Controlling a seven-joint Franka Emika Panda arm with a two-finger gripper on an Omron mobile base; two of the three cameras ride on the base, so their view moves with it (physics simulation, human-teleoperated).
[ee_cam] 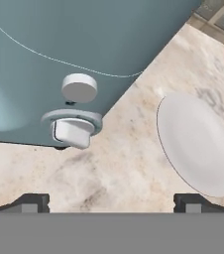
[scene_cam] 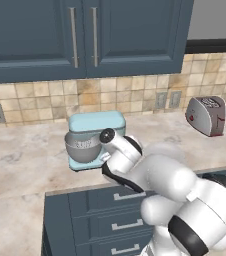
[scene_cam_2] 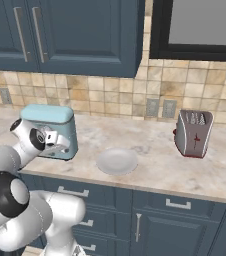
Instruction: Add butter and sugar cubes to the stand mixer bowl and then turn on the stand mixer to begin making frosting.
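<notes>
On the left, the light-blue stand mixer (ee_cam: 59, 59) sits on the surface (ee_cam: 124, 163), its white lever switch (ee_cam: 72, 133) just beyond the wide-open, empty claw (ee_cam: 111, 201). To the right lies a white plate (ee_cam: 198, 144). A misaimed push could slip off the small lever.

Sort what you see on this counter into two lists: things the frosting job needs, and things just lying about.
For the job:
- stand mixer
- mixer bowl
- white knobs on the mixer's side
- gripper, open

Lying about:
- plate, bare
- toaster
- wall outlets
</notes>
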